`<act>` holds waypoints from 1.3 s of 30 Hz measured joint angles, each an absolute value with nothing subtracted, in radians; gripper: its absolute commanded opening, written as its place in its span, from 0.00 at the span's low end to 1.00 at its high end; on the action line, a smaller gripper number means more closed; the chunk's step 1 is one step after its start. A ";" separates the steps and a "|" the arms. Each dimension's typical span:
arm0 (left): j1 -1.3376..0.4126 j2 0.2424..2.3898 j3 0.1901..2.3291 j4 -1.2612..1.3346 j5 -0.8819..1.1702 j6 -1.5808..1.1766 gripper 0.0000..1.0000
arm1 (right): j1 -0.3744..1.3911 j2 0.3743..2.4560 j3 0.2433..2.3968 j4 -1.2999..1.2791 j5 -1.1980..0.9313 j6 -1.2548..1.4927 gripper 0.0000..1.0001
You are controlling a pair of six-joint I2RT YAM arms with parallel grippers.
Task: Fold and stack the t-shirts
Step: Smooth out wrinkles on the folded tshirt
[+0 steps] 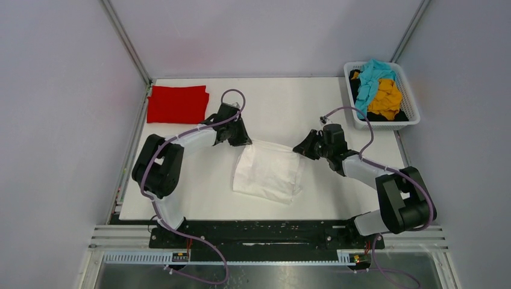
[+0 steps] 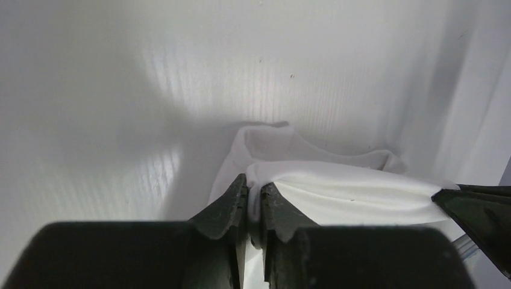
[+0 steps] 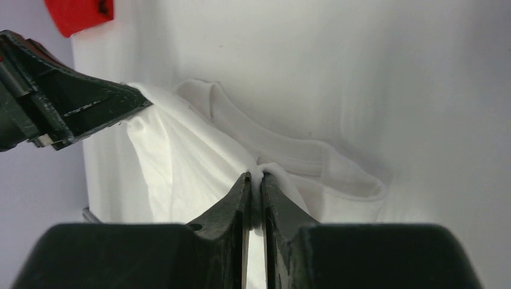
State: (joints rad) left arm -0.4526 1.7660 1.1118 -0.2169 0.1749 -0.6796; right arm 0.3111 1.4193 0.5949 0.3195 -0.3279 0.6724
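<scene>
1. left gripper [image 2: 253,186]: jaws almost fully closed, clamped on a fold of the white t-shirt [image 1: 268,171], with only a thin strip of cloth in the gap between the tips
2. right gripper [image 3: 254,178]: same state, jaws nearly together and pinching a ridge of the same white fabric
3. white t-shirt sits around the middle of the table [image 1: 283,108], bunched into a rough rectangle
4. in the top view the left gripper is at the shirt's far-left corner and the right gripper at its far-right corner
5. the far edge is stretched between the two grippers and raised a little off the table, while the near part lies flat
6. the right wrist view shows the collar lying on the table just beyond the pinched ridge, and the left gripper's black finger touching the cloth at upper left
7. red t-shirt [image 1: 178,103] is folded flat at the far-left corner of the table, well apart from the white one
8. white lattice basket [image 1: 411,99] is at the far-right corner, well apart from both grippers
9. in the basket, all crumpled: teal t-shirt [image 1: 370,77] on top towards the far side, mustard-yellow t-shirt [image 1: 385,99] beside it, black t-shirt [image 1: 357,91] underneath
10. both arms reach inward from their bases towards the white t-shirt
</scene>
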 measured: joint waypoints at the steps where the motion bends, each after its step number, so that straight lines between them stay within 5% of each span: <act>1: -0.453 1.788 1.128 -0.217 0.183 -0.677 0.13 | 0.310 1.427 0.598 0.312 -0.310 0.672 0.15; 4: -0.453 1.840 1.171 -0.218 0.208 -0.672 0.00 | 0.307 1.444 0.604 0.293 -0.262 0.676 0.14; 13: -0.449 1.812 1.161 -0.207 0.268 -0.645 0.00 | 0.300 1.395 0.607 0.236 -0.294 0.671 0.14; 25: -0.508 1.429 1.003 -0.189 0.287 -0.631 0.00 | 0.296 0.955 0.536 0.036 -0.379 0.691 0.16; 35: -0.526 1.712 1.133 -0.221 0.291 -0.624 0.02 | 0.284 1.031 0.511 -0.013 -0.266 0.693 0.20; 39: -0.529 1.851 1.263 -0.254 0.273 -0.613 0.17 | 0.263 1.131 0.515 0.029 -0.216 0.686 0.29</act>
State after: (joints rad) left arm -0.5293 1.8511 1.2633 -0.2543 0.2726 -0.6128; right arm 0.2630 1.1309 0.5152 0.0292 -0.2157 0.6857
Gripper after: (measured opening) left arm 0.064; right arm 0.236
